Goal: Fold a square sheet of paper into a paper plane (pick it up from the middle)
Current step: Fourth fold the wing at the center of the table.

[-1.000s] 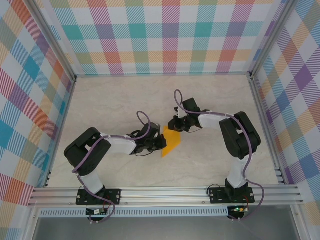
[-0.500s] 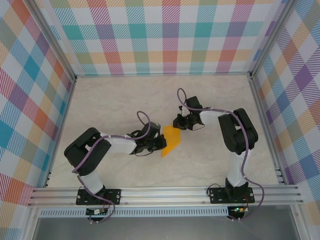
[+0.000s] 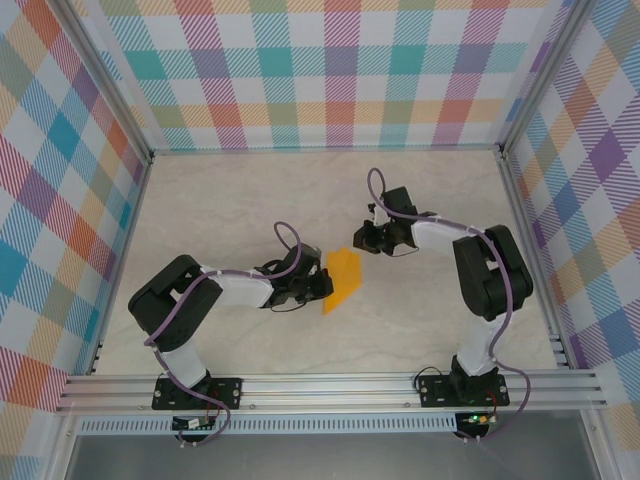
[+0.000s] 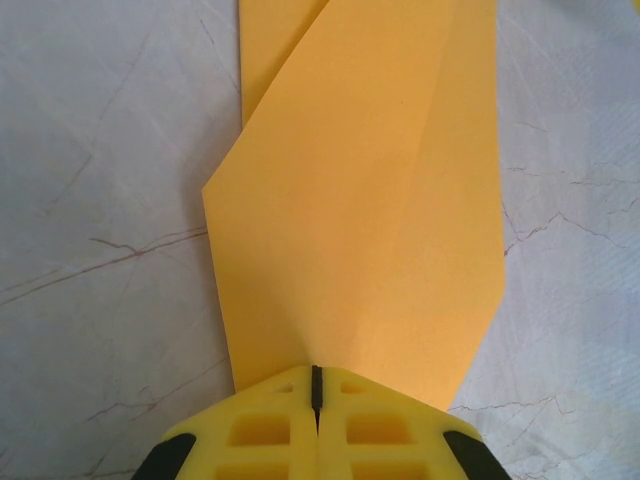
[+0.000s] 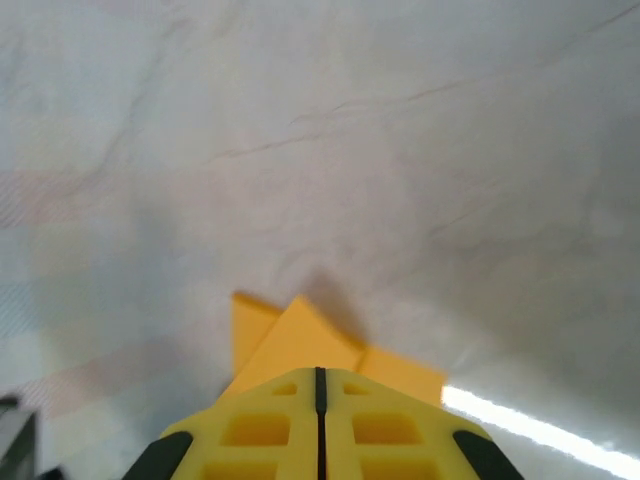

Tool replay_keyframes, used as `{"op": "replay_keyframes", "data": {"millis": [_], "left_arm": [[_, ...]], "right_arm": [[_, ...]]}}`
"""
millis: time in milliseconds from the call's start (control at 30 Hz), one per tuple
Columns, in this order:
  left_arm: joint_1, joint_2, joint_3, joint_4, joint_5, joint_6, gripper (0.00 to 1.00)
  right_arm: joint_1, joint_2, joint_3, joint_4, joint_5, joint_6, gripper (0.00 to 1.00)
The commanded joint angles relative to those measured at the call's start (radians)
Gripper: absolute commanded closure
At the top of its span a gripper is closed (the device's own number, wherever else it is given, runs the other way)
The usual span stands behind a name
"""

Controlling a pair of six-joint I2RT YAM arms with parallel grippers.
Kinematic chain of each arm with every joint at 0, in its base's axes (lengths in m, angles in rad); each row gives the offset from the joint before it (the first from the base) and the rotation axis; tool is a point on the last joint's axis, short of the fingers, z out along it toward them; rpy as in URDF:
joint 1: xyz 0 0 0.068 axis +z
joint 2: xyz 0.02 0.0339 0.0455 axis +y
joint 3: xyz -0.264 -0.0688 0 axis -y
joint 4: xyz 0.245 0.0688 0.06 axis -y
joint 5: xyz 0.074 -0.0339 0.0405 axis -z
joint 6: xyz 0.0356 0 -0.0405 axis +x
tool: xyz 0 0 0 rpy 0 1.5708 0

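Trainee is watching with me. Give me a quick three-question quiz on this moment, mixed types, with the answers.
1. True or false: the left pincer is shut on the folded orange paper sheet.
2. Multiple choice: the fingers of the right pincer are A) spread wide, B) closed together, C) clamped on a pen.
3. Short answer: in the top view, which arm's pincer sits nearer the checked back wall?
Key: 1 true; 2 B; 3 right.
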Motion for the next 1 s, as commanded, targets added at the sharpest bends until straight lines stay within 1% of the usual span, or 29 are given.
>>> {"op": "replay_keyframes", "data": {"millis": [0, 133, 333, 500, 600, 700, 733, 867, 967], "left_arm": [[-0.010, 0.056, -0.024, -0.171, 0.016, 0.018, 1.00], [-0.010, 0.054, -0.023, -0.166, 0.014, 0.016, 1.00], [-0.011, 0.050, -0.020, -0.164, 0.016, 0.014, 1.00], [-0.011, 0.041, -0.009, -0.171, 0.018, 0.015, 1.00], [-0.011, 0.007, 0.022, -0.173, 0.054, 0.018, 1.00], [-0.014, -0.068, 0.070, -0.215, 0.047, 0.025, 1.00], [-0.014, -0.098, 0.085, -0.239, 0.034, 0.030, 0.99], [-0.013, -0.191, 0.107, -0.290, -0.027, 0.026, 0.88], [-0.013, -0.220, 0.080, -0.263, -0.036, -0.003, 0.85]], "right_arm": [[0.066, -0.038, -0.045, 0.019, -0.083, 0.037, 0.93], [0.111, -0.022, -0.079, 0.048, -0.094, 0.084, 0.94], [0.118, 0.032, -0.105, 0.075, -0.103, 0.114, 0.95], [0.116, 0.071, -0.123, 0.069, -0.072, 0.121, 0.96], [0.116, 0.087, -0.131, 0.057, -0.044, 0.121, 0.96], [0.115, 0.096, -0.134, 0.031, -0.012, 0.120, 0.96], [0.115, 0.097, -0.135, 0.025, -0.005, 0.121, 0.96], [0.115, 0.097, -0.137, 0.008, 0.016, 0.123, 0.97], [0.115, 0.103, -0.134, 0.004, 0.021, 0.130, 0.97]]}}
